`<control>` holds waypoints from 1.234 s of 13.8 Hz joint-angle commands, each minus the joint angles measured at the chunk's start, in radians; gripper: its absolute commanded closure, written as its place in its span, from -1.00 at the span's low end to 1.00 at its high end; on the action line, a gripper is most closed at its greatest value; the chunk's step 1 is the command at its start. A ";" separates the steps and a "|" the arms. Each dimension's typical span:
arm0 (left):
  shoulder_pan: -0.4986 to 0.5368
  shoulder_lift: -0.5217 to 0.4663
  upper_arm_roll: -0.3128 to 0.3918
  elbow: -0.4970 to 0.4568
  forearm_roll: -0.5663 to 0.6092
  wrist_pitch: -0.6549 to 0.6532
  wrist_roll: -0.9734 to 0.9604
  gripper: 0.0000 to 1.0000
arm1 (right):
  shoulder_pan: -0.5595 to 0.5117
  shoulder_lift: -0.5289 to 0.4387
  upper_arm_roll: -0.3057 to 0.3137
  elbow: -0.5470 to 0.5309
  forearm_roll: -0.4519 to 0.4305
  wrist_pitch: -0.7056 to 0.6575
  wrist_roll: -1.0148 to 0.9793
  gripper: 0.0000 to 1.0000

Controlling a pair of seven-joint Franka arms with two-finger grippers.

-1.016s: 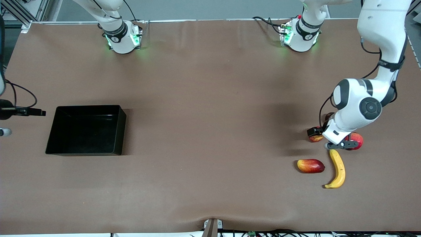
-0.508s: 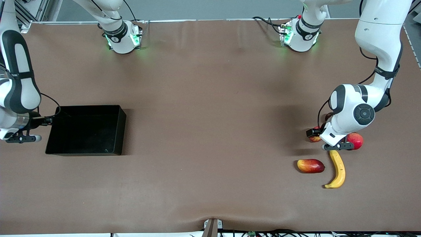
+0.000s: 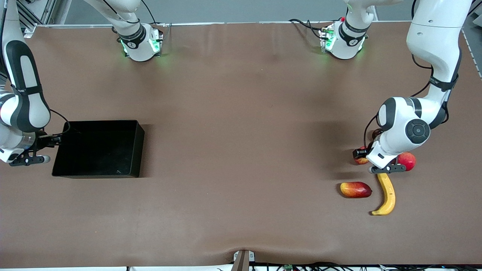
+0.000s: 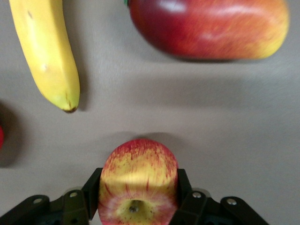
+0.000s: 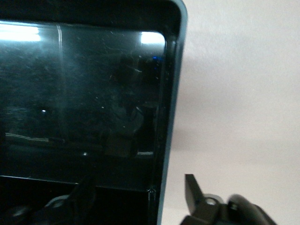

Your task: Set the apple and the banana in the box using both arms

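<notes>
The apple (image 4: 138, 180), red with yellow streaks, sits on the table between the fingers of my left gripper (image 4: 138, 192), which press on both its sides. In the front view only an edge of the apple (image 3: 360, 160) shows beside the left gripper (image 3: 372, 164). The banana (image 3: 386, 194) (image 4: 47, 56) lies nearer to the front camera, its tip close to the apple. The black box (image 3: 98, 148) stands toward the right arm's end. My right gripper (image 5: 136, 201) is open and straddles the box's end wall (image 5: 168, 117); it also shows in the front view (image 3: 28, 158).
An elongated red-yellow fruit (image 3: 356, 189) lies beside the banana, also in the left wrist view (image 4: 211, 28). A pinkish-red round fruit (image 3: 409, 161) sits beside the left gripper. A small dark red thing (image 3: 376, 132) shows by the left arm.
My right arm has swung into view and brought its gripper to the box's end wall. My left gripper has sunk a little lower over the apple.
</notes>
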 commanded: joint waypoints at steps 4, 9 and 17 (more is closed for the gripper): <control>-0.040 -0.126 -0.009 0.060 0.017 -0.200 0.000 1.00 | -0.021 0.049 0.011 0.014 -0.011 -0.032 -0.001 1.00; -0.046 -0.174 -0.098 0.135 0.014 -0.301 -0.061 1.00 | -0.011 0.044 0.014 0.134 -0.008 -0.204 0.002 1.00; -0.051 -0.169 -0.221 0.259 0.015 -0.399 -0.225 1.00 | 0.161 -0.032 0.036 0.324 0.100 -0.656 0.147 1.00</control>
